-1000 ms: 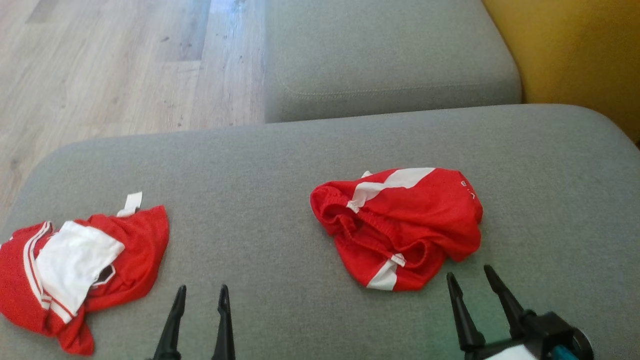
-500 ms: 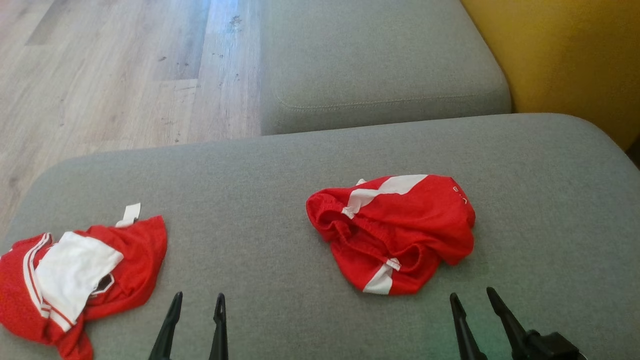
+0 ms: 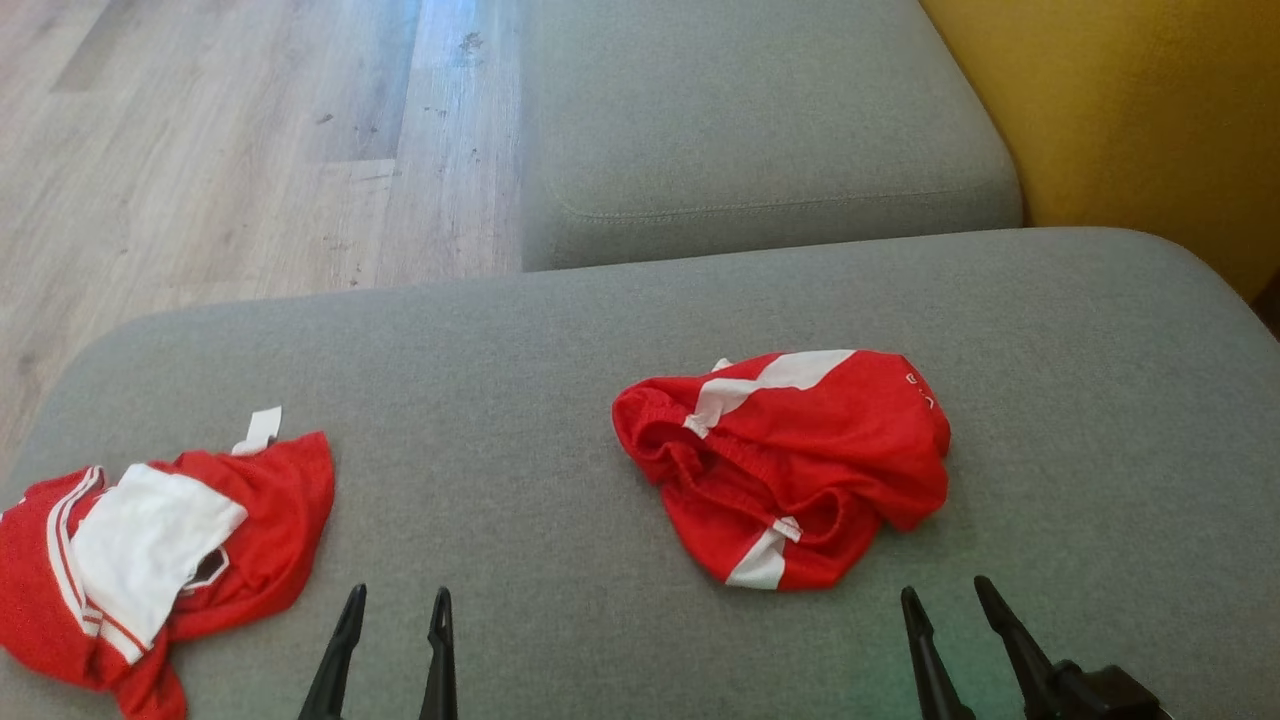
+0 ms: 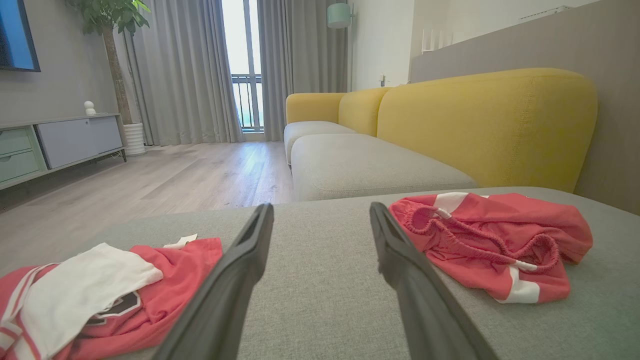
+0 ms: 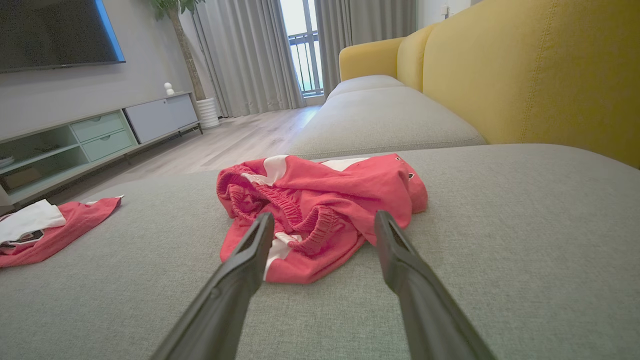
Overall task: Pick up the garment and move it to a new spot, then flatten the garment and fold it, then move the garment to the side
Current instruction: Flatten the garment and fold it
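Crumpled red shorts [image 3: 790,465] with white stripes and an elastic waistband lie on the grey cushion [image 3: 560,400], right of centre. They show in the left wrist view as red shorts [image 4: 492,245] and in the right wrist view as red shorts [image 5: 315,207]. My right gripper [image 3: 945,595] is open, just short of the shorts' near edge, and holds nothing. My left gripper [image 3: 397,598] is open over bare cushion between the two garments. A red and white jersey [image 3: 160,545] lies bunched at the cushion's left end.
A second grey seat cushion [image 3: 750,130] lies beyond, with a yellow sofa back [image 3: 1130,120] to the right. Wooden floor [image 3: 220,140] runs past the cushion's left and far edges. A TV cabinet [image 5: 100,130] stands across the room.
The camera tilted between the oldest frame and half a second ago, shifting the whole scene down. Both grippers stayed about where they were. Since then nothing has visibly moved.
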Robot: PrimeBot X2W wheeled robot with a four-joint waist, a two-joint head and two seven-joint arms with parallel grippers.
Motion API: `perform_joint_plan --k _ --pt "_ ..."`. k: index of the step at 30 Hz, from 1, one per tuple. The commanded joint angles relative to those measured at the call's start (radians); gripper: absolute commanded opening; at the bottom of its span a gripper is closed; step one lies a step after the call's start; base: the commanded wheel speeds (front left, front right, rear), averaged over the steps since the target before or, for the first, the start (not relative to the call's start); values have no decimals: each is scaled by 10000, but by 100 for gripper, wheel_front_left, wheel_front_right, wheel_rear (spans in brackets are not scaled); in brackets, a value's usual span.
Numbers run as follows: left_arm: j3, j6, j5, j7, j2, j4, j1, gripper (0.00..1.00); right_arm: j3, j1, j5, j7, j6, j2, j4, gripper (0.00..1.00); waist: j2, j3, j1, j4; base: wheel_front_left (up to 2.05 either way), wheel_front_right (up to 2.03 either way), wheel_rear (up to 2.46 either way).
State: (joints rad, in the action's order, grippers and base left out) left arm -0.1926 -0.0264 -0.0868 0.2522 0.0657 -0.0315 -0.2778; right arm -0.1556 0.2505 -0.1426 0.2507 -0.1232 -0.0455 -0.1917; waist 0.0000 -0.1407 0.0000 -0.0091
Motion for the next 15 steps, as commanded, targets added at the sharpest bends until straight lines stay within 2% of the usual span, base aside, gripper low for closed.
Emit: perform_joint_plan --k 1,10,15 --pt "369 4 89 95 -131 252 319 100 -233 -510 -58 111 -75 -48 294 100 0 -14 0 3 0 0 0" --pt "384 30 -21 95 -148 204 327 100 -270 -527 -27 111 -75 -47 248 100 0 -73 0 -61 0 0 0" --pt "44 -29 -278 95 -152 -261 675 100 -263 -543 29 111 -75 -47 293 100 0 67 0 -140 0 0 0"
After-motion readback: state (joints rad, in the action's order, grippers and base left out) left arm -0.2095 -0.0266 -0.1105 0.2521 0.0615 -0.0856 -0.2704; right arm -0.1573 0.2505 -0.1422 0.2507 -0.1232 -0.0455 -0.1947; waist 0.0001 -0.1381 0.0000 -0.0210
